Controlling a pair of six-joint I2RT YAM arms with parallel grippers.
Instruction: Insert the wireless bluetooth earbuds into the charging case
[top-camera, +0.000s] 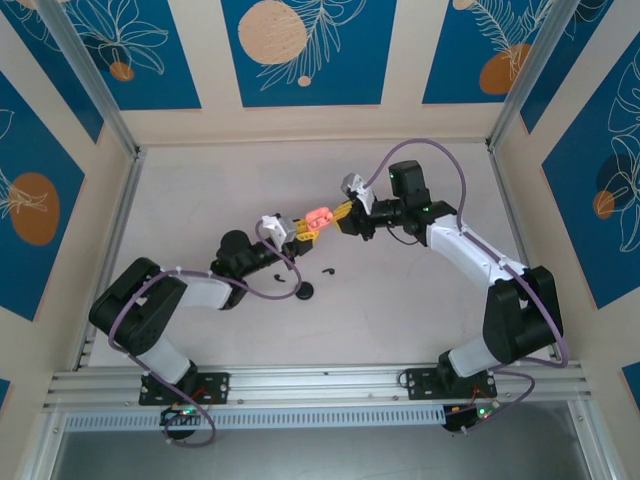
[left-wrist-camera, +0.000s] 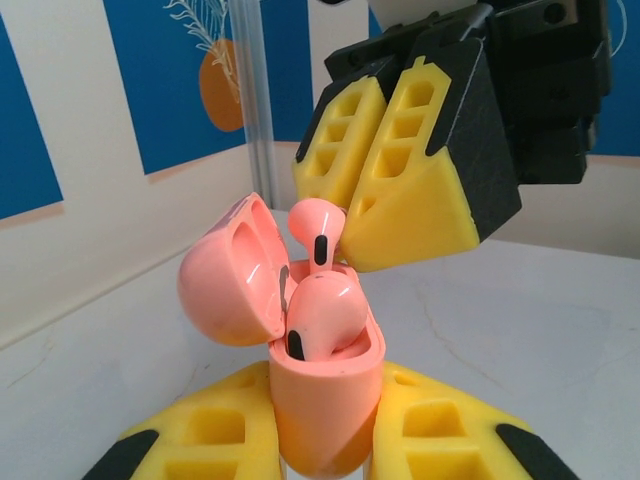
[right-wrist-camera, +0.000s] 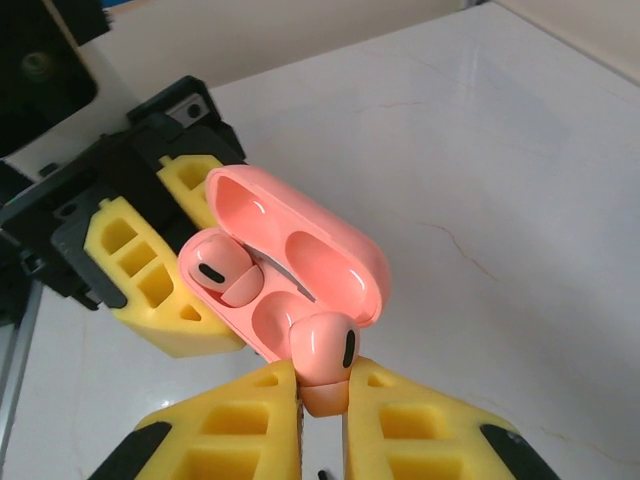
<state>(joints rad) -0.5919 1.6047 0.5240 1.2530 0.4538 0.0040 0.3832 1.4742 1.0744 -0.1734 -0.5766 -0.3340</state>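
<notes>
While left jaws clamp case (left-wrist-camera: 320, 430) — 1 bud (right-wrist-camera: 322, 350) at rim.

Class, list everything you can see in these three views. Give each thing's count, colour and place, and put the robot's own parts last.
charging case: one, pink, lid open, held above the table
seated earbud: one, pink, in the case
held earbud: one, pink, at the case's open mouth
curved bits: two, black, on the table near the left arm
round object: one, black, on the table between them; too small to identify
table: one, pale
wall panels: several, blue with orange discs, around the table
left arm, right arm: black and white, purple cables
left end effector: yellow fingers, shut on the charging case
right end effector: yellow fingers, shut on the held earbud
</notes>
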